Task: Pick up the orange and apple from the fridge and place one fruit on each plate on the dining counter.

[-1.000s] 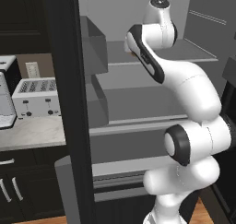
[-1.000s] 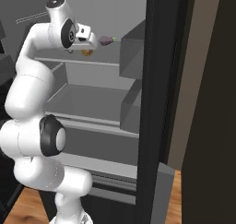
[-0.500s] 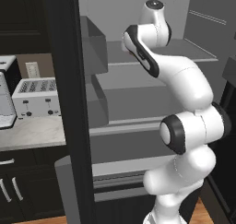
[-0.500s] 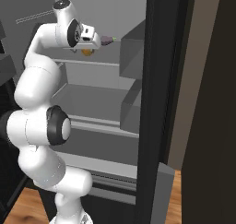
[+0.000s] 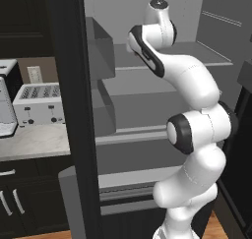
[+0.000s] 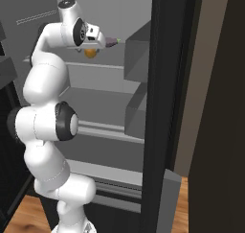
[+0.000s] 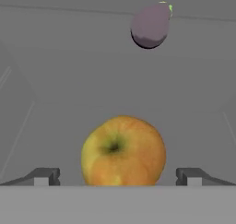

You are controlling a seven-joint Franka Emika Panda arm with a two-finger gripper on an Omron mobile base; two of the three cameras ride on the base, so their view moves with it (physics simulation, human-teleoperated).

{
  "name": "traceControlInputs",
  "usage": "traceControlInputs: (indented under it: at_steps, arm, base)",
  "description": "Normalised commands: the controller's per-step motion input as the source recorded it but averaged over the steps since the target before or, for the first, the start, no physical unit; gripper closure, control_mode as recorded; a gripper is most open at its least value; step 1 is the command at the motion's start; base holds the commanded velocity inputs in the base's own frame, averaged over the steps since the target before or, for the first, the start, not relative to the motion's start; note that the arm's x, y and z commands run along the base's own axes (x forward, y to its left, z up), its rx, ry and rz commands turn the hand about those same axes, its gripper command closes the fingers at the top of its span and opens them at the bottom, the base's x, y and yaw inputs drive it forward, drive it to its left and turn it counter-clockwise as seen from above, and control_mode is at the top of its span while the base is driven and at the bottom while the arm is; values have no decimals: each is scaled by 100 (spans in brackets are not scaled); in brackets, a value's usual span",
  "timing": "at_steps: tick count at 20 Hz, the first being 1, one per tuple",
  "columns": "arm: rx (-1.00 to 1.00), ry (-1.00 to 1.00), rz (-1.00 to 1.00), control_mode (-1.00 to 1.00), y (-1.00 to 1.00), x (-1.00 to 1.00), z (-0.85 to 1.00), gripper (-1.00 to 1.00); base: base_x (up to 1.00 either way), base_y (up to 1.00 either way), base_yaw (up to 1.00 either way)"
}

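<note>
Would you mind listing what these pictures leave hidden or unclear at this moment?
- Left base view: the arm's own links hide the gripper and the fruit.
- Right base view: the hand covers the top of the apple.
- Hand view: the purple fruit's kind is unclear; whether the gripper touches the apple.

Grey fridge shelf [image 7: 55,140] carries apple [image 7: 123,151], purple fruit [image 7: 150,26]
</note>
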Motion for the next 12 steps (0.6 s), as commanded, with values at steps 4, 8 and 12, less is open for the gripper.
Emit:
traceControlInputs:
  at_steps: [4, 8, 12]
  arm:
    - [0, 0, -1, -100, 1, 18, -1, -100]
    - [0, 0, -3, -100, 0, 3, -7, -100]
    - [0, 0, -5, -100, 0, 2, -10, -100]
  base:
    - [0, 0, 0]
    - [0, 0, 0]
    - [0, 0, 0]
